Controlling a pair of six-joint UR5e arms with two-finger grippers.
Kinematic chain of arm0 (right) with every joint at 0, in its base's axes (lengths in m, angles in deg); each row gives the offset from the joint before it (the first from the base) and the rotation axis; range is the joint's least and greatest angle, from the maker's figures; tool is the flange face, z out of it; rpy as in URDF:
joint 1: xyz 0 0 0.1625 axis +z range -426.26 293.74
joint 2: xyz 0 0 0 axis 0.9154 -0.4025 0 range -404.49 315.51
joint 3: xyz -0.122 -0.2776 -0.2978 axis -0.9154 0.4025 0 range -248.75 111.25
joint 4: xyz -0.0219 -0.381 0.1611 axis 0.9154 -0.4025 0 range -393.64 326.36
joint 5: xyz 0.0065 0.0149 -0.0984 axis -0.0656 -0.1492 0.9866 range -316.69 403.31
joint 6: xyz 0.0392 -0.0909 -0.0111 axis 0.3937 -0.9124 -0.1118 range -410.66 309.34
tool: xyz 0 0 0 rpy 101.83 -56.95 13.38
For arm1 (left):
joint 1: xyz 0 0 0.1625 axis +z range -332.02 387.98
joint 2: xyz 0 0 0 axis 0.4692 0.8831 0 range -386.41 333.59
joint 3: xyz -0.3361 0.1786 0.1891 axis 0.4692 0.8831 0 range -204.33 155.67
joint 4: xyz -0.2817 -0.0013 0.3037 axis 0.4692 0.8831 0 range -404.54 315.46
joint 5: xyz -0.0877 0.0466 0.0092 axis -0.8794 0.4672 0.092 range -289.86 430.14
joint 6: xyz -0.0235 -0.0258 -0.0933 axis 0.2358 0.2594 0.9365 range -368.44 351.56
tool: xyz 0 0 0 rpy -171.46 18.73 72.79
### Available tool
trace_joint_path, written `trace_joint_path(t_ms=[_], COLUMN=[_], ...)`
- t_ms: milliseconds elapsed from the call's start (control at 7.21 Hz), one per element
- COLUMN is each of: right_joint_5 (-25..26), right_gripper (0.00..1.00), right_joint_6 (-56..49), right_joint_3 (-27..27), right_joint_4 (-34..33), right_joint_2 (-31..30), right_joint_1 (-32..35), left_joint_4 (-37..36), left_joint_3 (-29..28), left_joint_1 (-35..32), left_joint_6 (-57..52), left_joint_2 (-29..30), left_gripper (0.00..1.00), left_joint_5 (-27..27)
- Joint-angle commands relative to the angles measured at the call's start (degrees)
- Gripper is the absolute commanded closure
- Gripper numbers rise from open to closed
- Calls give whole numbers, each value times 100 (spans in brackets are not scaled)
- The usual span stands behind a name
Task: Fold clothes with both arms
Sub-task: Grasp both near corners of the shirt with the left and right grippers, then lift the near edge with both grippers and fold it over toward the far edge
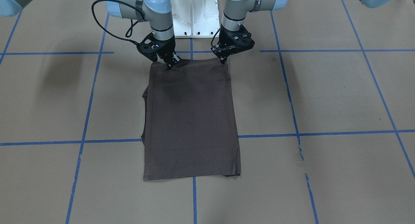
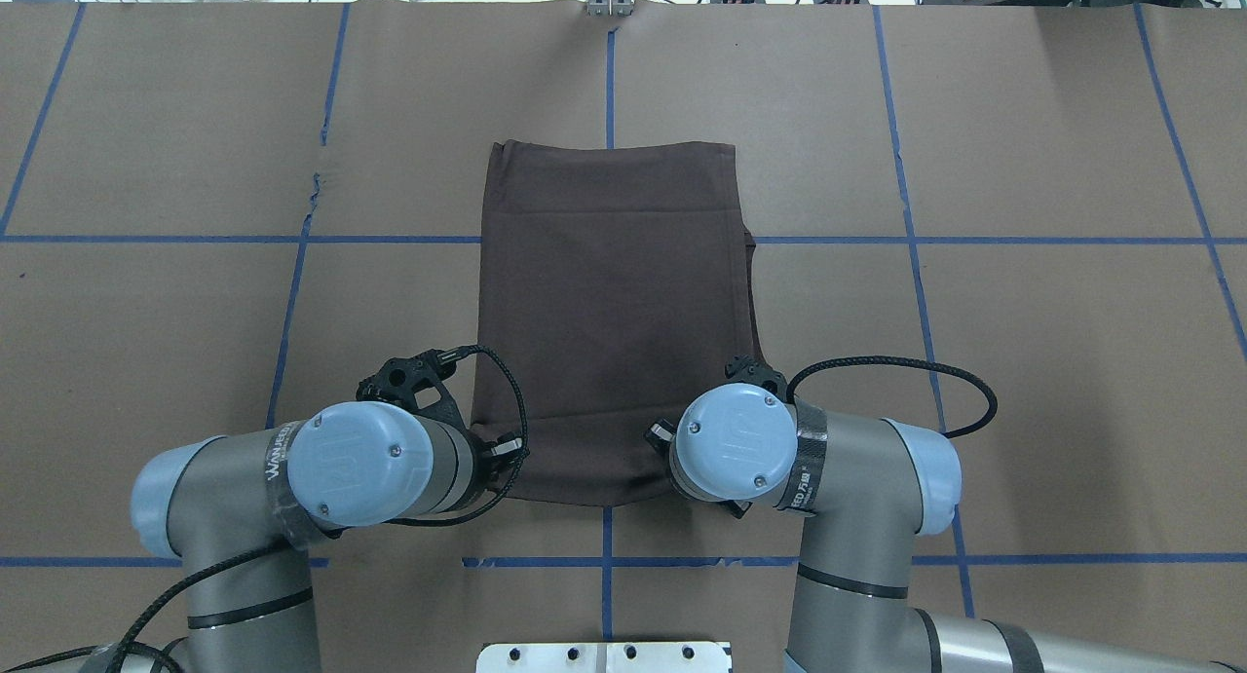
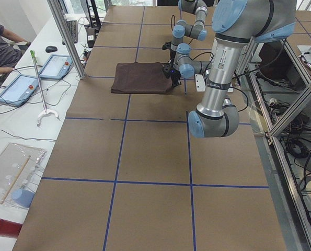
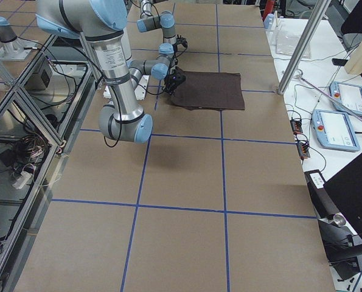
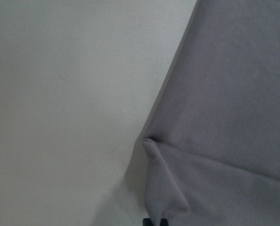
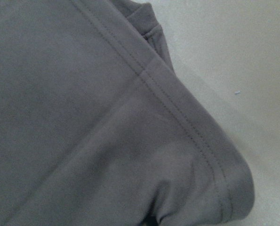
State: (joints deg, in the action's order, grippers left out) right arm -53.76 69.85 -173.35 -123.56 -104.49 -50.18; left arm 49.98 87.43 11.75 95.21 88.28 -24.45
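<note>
two arms at the worktop (image 1: 324, 97), which was covered in brown paper and marked off by blue tape lines (image 1: 340, 133). one dark brown-grey t-shirt (image 1: 191, 120) lay folded into a long rectangle at the middle of the worktop, its long axis running away from the robot and its near short edge just in front of the white pedestal (image 1: 194, 16). most of the cloth lay flat. a narrow strip of a lower layer, likely a sleeve edge, stuck out along the side on the robot's right (image 2: 752, 264). the left gripper (image 1: 223, 60) pointed down at the near corner on the robot's left, fingertips drawn close together with the cloth edge pinched between them; the left wrist view showed the fabric puckered into a small ridge (image 5: 151, 141) running toward the fingertips. the right gripper (image 1: 170, 65) stood at the other near corner, a little inside the edge, its fingers likewise closed onto the fabric; the right wrist view showed a double-stitched hem (image 6: 177, 117) curling and bunching toward the grip. both held corners were raised slightly off the worktop. the far short edge rested flat. in the overhead view both wrists hid their own fingertips.
</note>
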Motion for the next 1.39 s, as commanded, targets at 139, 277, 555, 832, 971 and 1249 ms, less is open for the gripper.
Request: trace_joint_path(t_ms=[139,277,555,832,971,1249], right_joint_5=[-84,-93,-93,-32,-40,-232], right_gripper=[100,100,100,100,100,100], right_joint_6=[-71,-72,-72,-281,-770,-984], right_joint_3=[-550,-917,-1368,-1255,-1238,-705], right_joint_4=[-8,-8,-17,0,18,498], right_joint_2=[-168,-309,-451,-372,-267,30], right_joint_1=[9,-165,-413,-257,102,779], left_joint_4=[-635,-967,-1627,-1638,-1638,-1595], left_joint_3=[766,1012,1645,1613,1577,1220], left_joint_1=[181,460,805,788,536,-498], left_joint_6=[6,14,67,24,6,-475], left_joint_2=[-52,-52,-52,-9,9,280], left_gripper=[100,100,100,100,100,100], left_joint_5=[-16,-77,-95,-95,-95,-487])
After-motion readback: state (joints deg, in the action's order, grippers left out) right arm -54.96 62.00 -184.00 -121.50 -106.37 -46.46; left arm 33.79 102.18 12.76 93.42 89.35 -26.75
